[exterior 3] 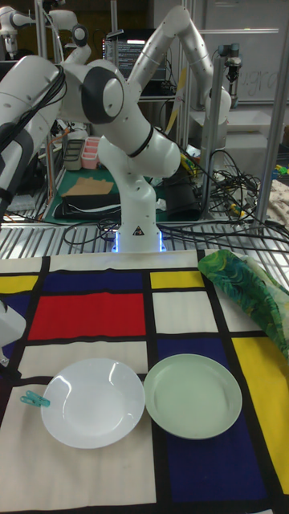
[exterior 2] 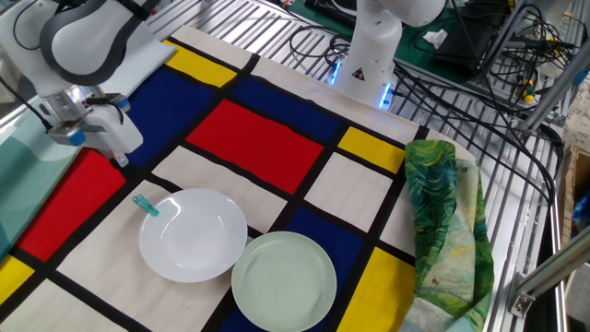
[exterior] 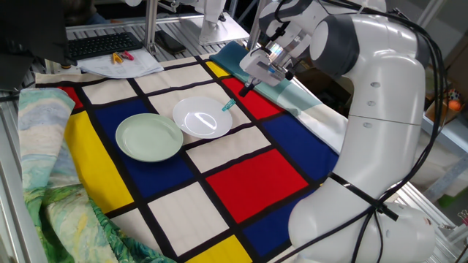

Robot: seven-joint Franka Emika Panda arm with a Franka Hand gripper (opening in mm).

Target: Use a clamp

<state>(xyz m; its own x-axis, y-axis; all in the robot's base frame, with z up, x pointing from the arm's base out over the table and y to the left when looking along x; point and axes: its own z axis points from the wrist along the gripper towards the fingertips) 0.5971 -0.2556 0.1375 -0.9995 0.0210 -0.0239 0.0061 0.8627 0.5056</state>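
The clamp (exterior: 228, 105) is a small teal clip lying against the rim of the white plate (exterior: 202, 117). It shows again as the clamp (exterior 2: 145, 205) at the left rim of the white plate (exterior 2: 193, 234), and as the clamp (exterior 3: 32, 398) in the tall view. My gripper (exterior: 246, 90) hangs above the red square, up and to the right of the clamp and apart from it. The gripper (exterior 2: 121, 159) holds nothing. Only one dark fingertip shows, so the gap between the fingers is hidden.
A pale green plate (exterior: 149, 136) touches the white plate on the checked cloth. A teal cloth (exterior: 289, 91) lies along the far edge by the gripper. A green patterned cloth (exterior 2: 445, 221) is bunched at the side. Small red-and-yellow items (exterior: 121, 56) sit on papers beyond the table.
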